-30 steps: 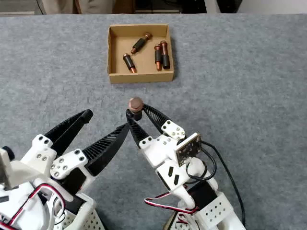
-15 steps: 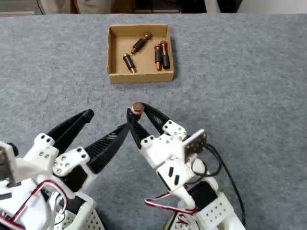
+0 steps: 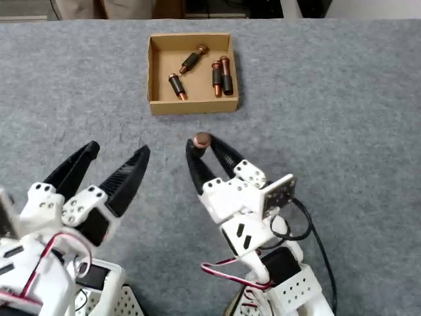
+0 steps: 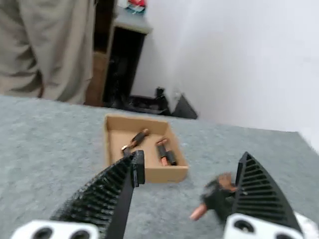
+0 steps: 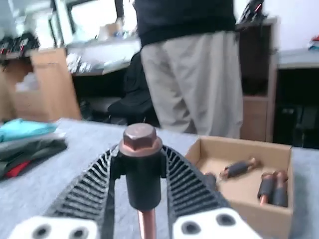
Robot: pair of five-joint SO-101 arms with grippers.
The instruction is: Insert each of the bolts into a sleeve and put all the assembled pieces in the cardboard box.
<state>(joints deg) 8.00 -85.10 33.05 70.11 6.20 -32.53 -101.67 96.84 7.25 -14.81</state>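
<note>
My right gripper [image 3: 202,145] is shut on a black sleeve with a copper bolt through it [image 3: 201,139], held upright just short of the cardboard box [image 3: 156,72]. In the right wrist view the bolt and sleeve [image 5: 143,174] stand between the ribbed fingers [image 5: 187,186], hex head up and shank tip poking out below. Several assembled pieces [image 3: 221,76] lie in the box. My left gripper [image 3: 118,151] hangs open over the table to the left, holding nothing. In the left wrist view its fingers [image 4: 112,191] frame the box [image 4: 149,172] and the held piece [image 4: 215,195].
Grey felt covers the table [image 3: 342,99], with open room to the right of the box and on the far left. A person stands beyond the table's far edge behind the box [image 5: 187,74]. The arm bases crowd the near edge.
My left gripper has drawn back to the left, away from the right gripper. The right gripper has shifted right and a little toward the box with the piece still held.
</note>
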